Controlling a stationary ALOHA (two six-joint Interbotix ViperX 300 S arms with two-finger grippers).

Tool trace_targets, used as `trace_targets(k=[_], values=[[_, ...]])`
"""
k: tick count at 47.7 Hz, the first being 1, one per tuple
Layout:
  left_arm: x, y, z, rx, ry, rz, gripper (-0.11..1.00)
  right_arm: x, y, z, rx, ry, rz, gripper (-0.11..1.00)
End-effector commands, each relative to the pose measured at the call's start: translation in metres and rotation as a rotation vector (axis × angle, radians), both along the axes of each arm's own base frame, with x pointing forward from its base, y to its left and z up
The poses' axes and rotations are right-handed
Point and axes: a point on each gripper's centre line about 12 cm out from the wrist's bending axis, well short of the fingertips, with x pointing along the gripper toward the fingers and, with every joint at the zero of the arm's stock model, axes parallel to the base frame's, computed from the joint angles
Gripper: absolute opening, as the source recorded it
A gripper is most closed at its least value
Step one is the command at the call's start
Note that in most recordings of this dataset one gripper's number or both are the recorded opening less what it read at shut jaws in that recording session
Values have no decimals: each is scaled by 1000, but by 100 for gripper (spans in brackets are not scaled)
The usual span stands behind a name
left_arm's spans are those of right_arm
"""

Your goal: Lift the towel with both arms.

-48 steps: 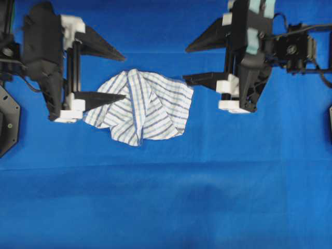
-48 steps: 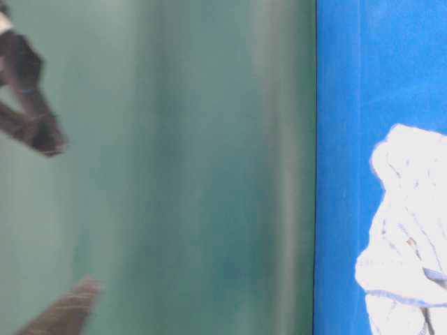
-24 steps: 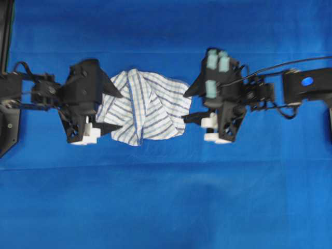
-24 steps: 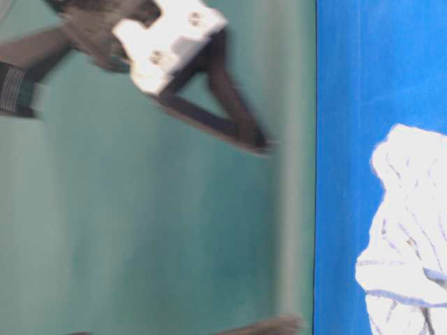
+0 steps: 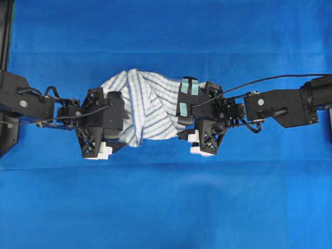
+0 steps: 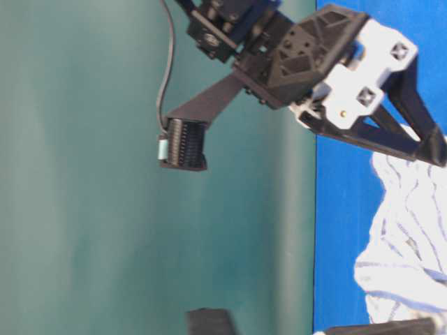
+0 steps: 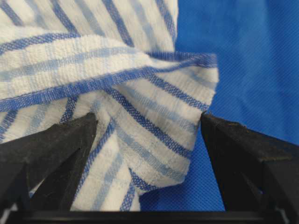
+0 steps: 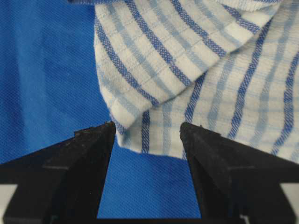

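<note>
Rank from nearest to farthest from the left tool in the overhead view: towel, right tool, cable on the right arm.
1. towel: directly beside the left tool, whose tips are at its left edge.
2. right tool: across the towel, at its right edge.
3. cable: arching over the right arm, farther right.

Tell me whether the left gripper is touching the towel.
Cannot tell. In the left wrist view the left gripper stands open around a towel corner, but no clear contact or gap shows.
</note>
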Motion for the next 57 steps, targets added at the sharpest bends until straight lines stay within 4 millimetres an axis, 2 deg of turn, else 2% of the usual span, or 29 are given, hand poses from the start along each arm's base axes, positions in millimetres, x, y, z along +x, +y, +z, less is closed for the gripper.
trace_targets(k=[1, 14, 20, 23, 27, 33, 37, 39, 48, 57], values=[[4, -1, -3, -2, -15, 0, 89, 5, 2, 5, 8, -33, 2, 62], [4, -1, -12, 1, -31, 0, 89, 5, 3, -1, 8, -22, 6, 62], [6, -1, -11, 0, -35, 0, 85, 5, 2, -2, 6, -25, 7, 61], [6, -1, -11, 0, -32, 0, 82, 5, 2, -2, 4, -28, 10, 57], [5, -1, -11, 0, -29, 0, 69, 5, 1, -2, 4, -30, 8, 40], [4, 0, -11, 2, -28, 2, 32, 5, 1, -1, 4, -31, 8, 3], [5, 1, -8, -1, -34, 5, 12, 5, 0, -1, 4, -30, 6, 1], [6, 1, -6, 0, -35, 4, 8, 5, 1, 0, 4, -31, 7, 1], [9, 1, 20, -4, -55, 7, 8, 6, 1, 20, 4, -69, 2, 1], [14, 1, 77, -9, -132, 5, 8, 1, -2, 63, -12, -103, -11, 1]])
